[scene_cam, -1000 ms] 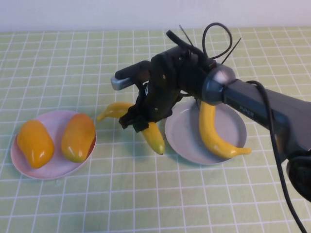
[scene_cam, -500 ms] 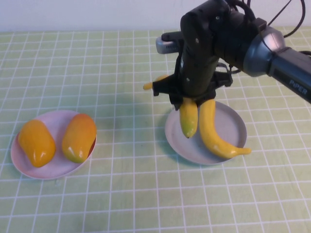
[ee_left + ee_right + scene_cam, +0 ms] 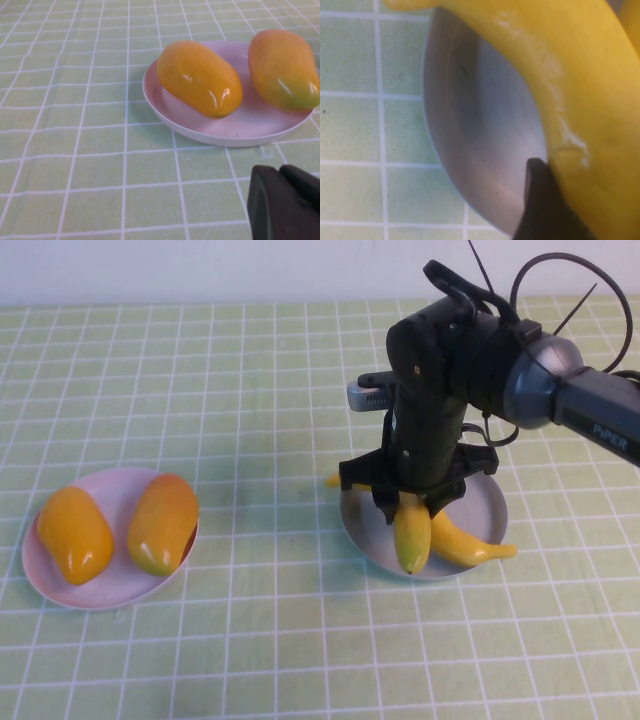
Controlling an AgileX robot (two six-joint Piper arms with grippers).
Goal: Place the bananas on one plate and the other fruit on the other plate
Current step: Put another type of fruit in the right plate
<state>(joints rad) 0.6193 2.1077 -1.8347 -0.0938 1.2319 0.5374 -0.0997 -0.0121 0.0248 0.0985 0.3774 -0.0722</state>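
Observation:
My right gripper (image 3: 412, 502) points down over the grey-blue plate (image 3: 487, 502), shut on a yellow banana (image 3: 410, 537) whose free end hangs by the plate's near rim. The right wrist view shows that banana (image 3: 580, 90) pressed against one dark finger (image 3: 540, 200) above the plate (image 3: 485, 125). A second banana (image 3: 470, 546) lies on the same plate beside it. Two orange-yellow mangoes (image 3: 72, 535) (image 3: 162, 523) lie on the pink plate (image 3: 110, 587) at the left. My left gripper (image 3: 280, 176) is shut and empty, close to the pink plate (image 3: 240, 131) and its mangoes (image 3: 200, 77) (image 3: 285, 67).
A green checked cloth (image 3: 250, 640) covers the table. The right arm (image 3: 590, 425) reaches in from the right edge, with cables looping above it.
My right gripper carried the banana from the cloth between the plates to the right and over the grey-blue plate. The mangoes and the other banana stayed put.

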